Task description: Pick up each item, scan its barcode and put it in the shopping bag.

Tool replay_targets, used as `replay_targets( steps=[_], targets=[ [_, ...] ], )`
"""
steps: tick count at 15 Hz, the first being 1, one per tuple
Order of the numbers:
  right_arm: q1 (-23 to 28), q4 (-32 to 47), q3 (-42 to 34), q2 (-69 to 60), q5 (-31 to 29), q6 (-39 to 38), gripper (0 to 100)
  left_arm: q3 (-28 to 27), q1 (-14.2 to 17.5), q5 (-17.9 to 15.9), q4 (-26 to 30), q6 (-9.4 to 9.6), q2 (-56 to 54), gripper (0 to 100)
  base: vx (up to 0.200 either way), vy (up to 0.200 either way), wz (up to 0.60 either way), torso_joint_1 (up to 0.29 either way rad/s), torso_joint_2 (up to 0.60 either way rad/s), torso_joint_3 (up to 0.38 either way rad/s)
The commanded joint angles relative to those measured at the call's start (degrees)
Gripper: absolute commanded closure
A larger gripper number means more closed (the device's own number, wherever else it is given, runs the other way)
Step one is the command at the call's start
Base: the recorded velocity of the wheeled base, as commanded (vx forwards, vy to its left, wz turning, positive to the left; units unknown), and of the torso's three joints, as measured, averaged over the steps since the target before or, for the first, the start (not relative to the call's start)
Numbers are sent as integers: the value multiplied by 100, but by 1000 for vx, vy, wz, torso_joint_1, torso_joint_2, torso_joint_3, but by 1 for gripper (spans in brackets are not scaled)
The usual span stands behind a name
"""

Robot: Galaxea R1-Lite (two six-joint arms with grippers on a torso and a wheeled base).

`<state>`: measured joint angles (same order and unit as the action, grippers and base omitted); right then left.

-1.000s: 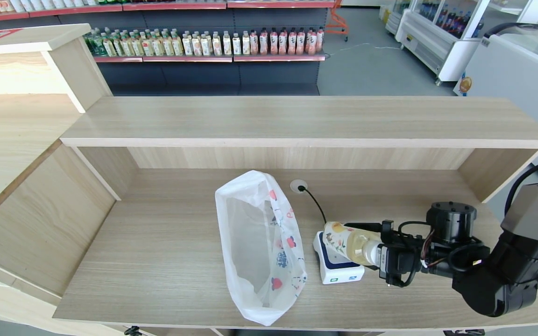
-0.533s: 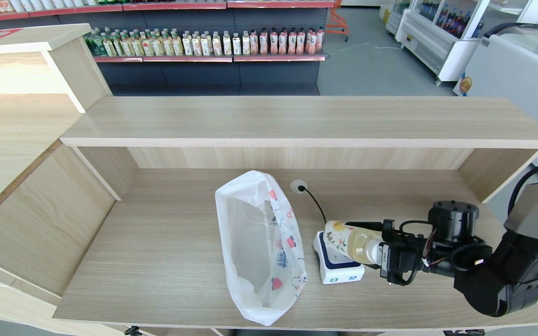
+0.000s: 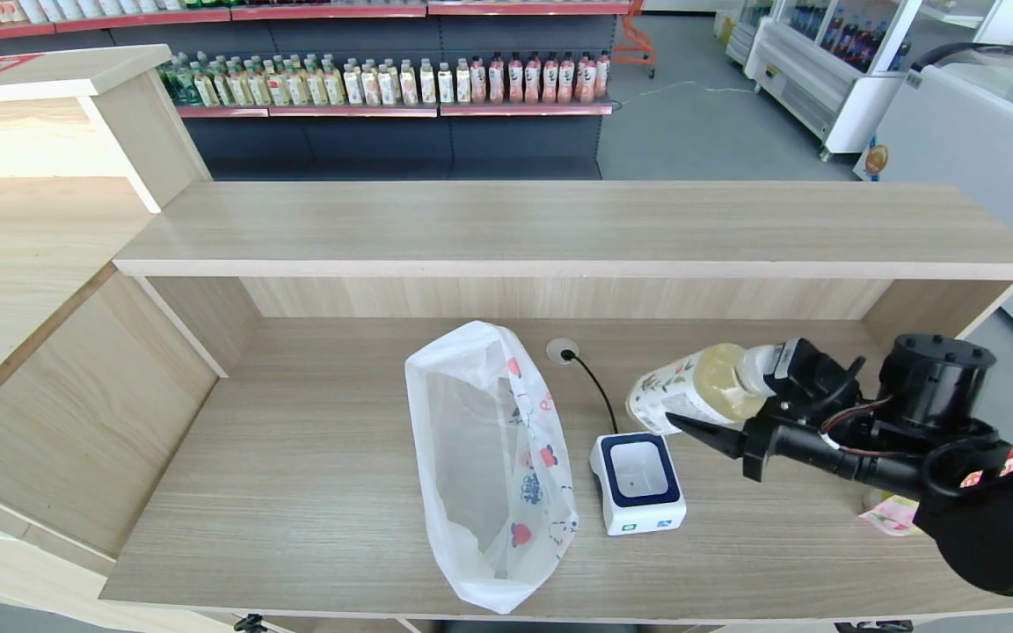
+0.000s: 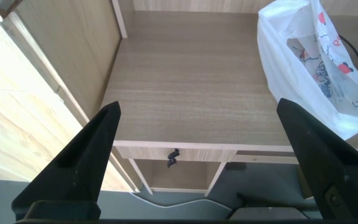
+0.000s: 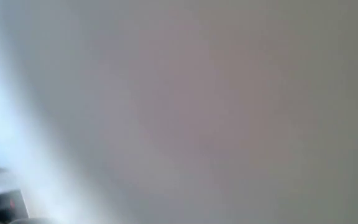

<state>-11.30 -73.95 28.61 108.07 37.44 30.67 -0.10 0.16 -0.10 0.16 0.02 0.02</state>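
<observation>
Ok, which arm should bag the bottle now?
Right. The right pincer grips the bottle above the counter, near the scanner and shopping bag; the left pincer hangs open, empty, off the counter's front.

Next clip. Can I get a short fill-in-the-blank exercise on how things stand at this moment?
1. The right gripper holds the ____ in the air.
2. The shopping bag lies on the counter to the robot's ____ of the scanner.
3. The left gripper is ____ and holds nothing.

Missing words: bottle; left; open.
</observation>
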Motion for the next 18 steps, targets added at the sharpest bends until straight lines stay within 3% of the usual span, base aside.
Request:
replay_targets(
  steps=[1, 3, 6, 10, 18],
  targets=[
    [-83, -41, 30, -700, -694, -984, 100, 1, 2, 1, 2, -2, -2, 0, 0, 0, 0, 0, 0, 0],
    [-443, 56, -31, -990, -1705, -2276, 100, 1, 2, 1, 2, -2, -2, 0, 0, 0, 0, 0, 0, 0],
    [-874, 258, -260, -1139, -2381, -3102, 100, 1, 2, 1, 2, -2, -2, 0, 0, 0, 0, 0, 0, 0],
    [-1322, 302, -400, -1016, -2443, -3630, 100, 1, 2, 1, 2, -20, -2, 0, 0, 0, 0, 0, 0, 0],
    [-1471, 293, -444, -726, -2434, -3761, 100, 1, 2, 1, 2, -11, -2, 0, 0, 25, 0, 0, 0, 0]
  ],
)
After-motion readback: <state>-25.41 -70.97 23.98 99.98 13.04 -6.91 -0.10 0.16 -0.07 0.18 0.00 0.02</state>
